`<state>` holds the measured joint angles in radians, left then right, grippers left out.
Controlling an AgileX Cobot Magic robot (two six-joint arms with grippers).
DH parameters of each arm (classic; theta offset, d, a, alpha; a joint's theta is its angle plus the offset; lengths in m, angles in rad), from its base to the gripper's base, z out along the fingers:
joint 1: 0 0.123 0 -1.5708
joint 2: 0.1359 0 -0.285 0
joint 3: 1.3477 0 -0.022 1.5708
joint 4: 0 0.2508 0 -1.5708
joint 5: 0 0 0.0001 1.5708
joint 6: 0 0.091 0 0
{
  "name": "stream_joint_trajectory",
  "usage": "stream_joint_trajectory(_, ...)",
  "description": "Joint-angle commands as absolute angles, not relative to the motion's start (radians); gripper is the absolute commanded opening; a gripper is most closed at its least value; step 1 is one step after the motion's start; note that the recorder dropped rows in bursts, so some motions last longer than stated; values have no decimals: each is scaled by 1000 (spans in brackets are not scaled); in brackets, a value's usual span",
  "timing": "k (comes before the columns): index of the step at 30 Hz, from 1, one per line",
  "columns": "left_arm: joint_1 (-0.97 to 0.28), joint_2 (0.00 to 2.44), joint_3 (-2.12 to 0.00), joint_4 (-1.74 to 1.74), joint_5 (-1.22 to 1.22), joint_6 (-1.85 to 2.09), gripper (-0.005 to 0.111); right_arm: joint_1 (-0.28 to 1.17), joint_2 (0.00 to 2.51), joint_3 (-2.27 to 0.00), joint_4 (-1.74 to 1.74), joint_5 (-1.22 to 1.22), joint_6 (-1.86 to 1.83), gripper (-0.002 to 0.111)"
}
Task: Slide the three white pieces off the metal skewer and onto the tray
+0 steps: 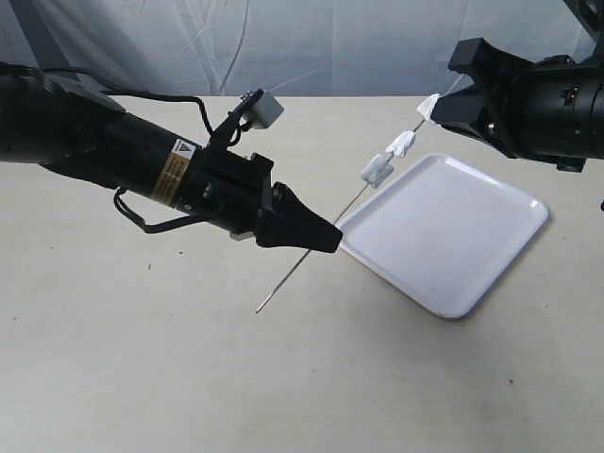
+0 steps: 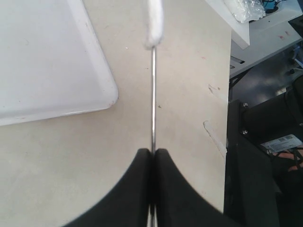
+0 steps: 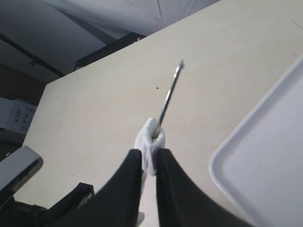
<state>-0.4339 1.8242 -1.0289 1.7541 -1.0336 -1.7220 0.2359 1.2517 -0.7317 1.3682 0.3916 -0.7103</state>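
**Clerk:** Exterior view, entries?

**Checker:** Item: left gripper (image 1: 330, 238), jaws closed flat on the metal skewer (image 1: 351, 203), low on its length, with a short end projecting below. The rod slants upward above the table (image 1: 142, 377), passing by the left corner of the tray (image 1: 453, 245). Item: three white pieces threaded on it and spaced apart, namely lower piece (image 1: 377, 170), middle piece (image 1: 404, 143) and upper piece (image 1: 429, 104). Item: right gripper (image 1: 437, 113), at the upper piece; its jaw gap is not legible here.

**Clerk:** Left wrist view?

**Checker:** Item: left gripper (image 2: 152, 153), fingertips pressed together with the metal skewer (image 2: 153, 94) clamped between them. The lower piece (image 2: 154, 23) sits on the rod, well clear of the tips. One corner of the tray (image 2: 47, 56) lies beside the rod, flat on the table (image 2: 189, 94).

**Clerk:** Right wrist view?

**Checker:** Item: right gripper (image 3: 149, 158), jaws nearly closed, the narrow gap filled by the upper piece (image 3: 149, 137), which is pinched between the pads. A bare length of the metal skewer (image 3: 169, 94) runs out beyond that piece. The rim of the tray (image 3: 265, 161) is off to one side, on the table (image 3: 94, 109).
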Motion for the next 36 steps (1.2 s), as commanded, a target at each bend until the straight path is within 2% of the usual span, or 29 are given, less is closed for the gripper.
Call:
stream_joint_trajectory(1,-431,1814,-1027,1743,-1053,-1720,0,230,1251,-734,1372,389,-722,12)
stream_joint_trajectory(9,-431,1814,-1027,1743,-1082,-1720,0,232,1251,-734,1376,379,-724,12)
stream_joint_trajectory(14,-431,1814,-1027,1743,-1084,-1720,0,232,1251,-734,1379,379,-728,-1)
stream_joint_trajectory(36,-431,1814,-980,1744,-1100,-1721,0,232,1251,-734,1375,254,-730,-1)
